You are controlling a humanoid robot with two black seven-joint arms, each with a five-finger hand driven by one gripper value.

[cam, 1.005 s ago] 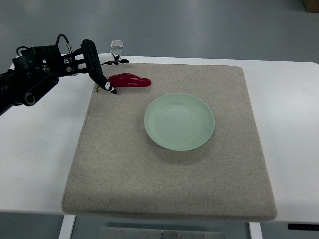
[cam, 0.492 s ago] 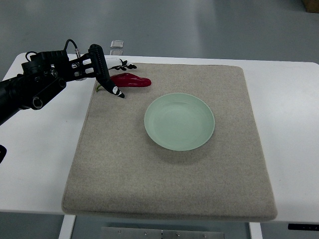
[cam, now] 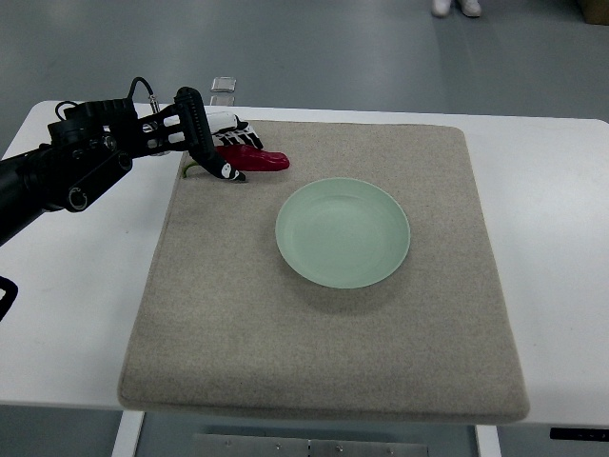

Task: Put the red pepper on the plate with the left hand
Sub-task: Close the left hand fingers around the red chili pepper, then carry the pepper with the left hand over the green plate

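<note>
Grasp step: left robot hand, fingers closing, straddles red pepper left of plate; next, lift, carry right.

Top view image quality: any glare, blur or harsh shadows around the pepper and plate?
Top view: sharp throughout, no motion blur on the left robot hand; lighting soft and even; the pale green round plate casts a faint shadow on the beige felt mat; glossy red pepper shows small highlights, no washout.
</note>
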